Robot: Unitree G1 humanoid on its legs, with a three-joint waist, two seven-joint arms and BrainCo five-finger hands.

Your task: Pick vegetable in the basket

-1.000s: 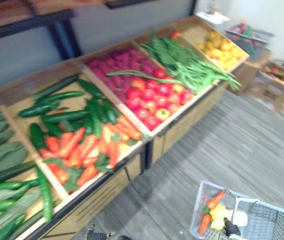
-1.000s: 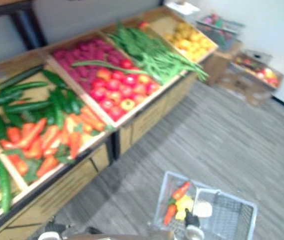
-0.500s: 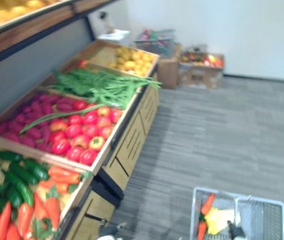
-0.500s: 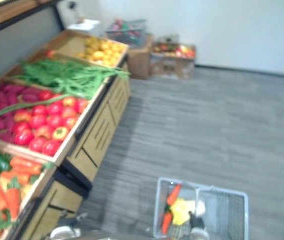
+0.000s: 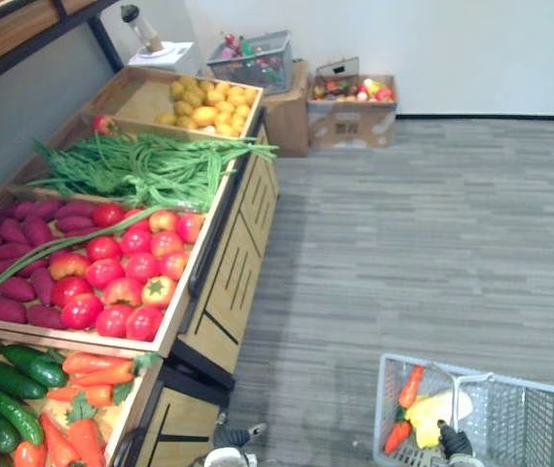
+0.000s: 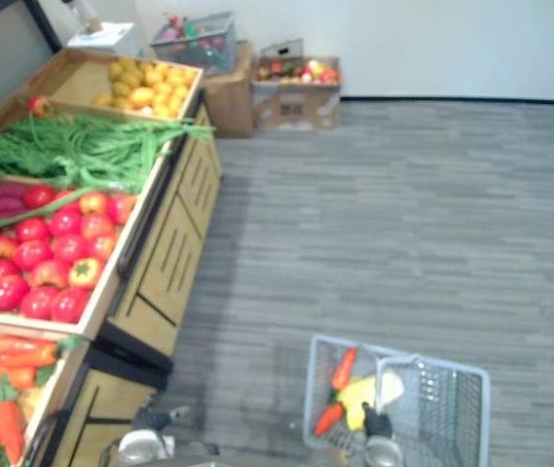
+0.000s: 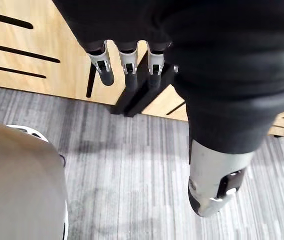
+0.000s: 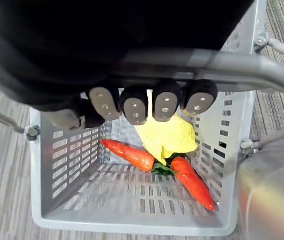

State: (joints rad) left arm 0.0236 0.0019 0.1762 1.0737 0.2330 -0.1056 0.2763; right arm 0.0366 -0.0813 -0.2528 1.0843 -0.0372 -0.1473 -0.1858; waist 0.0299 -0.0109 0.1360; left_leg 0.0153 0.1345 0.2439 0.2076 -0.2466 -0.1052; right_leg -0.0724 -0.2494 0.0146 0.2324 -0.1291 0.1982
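A grey plastic basket (image 5: pixel 525 418) hangs low at my right, above the grey floor. My right hand (image 8: pixel 146 104) is shut on its metal handle (image 8: pixel 231 67), fingers curled round the bar. In the basket lie two orange carrots (image 8: pixel 130 154) (image 8: pixel 195 184) and a yellow vegetable (image 8: pixel 165 135). My left hand (image 7: pixel 127 61) hangs beside the wooden stand's front (image 7: pixel 27 55), fingers straight and holding nothing. The stand's bins at my left hold carrots (image 5: pixel 96 375) with cucumbers (image 5: pixel 9 375), red tomatoes (image 5: pixel 121 282), green beans (image 5: pixel 150 165) and yellow produce (image 5: pixel 203 102).
Purple roots (image 5: pixel 14 253) share the tomato bin. At the far wall a cardboard box (image 5: pixel 354 115) and a grey crate (image 5: pixel 252 58) hold more produce. Open grey floor (image 5: pixel 432 243) stretches to the right of the stand.
The camera has swung right: the stand has slid to the left of the view and more floor shows. The basket stays in my right hand with the same contents.
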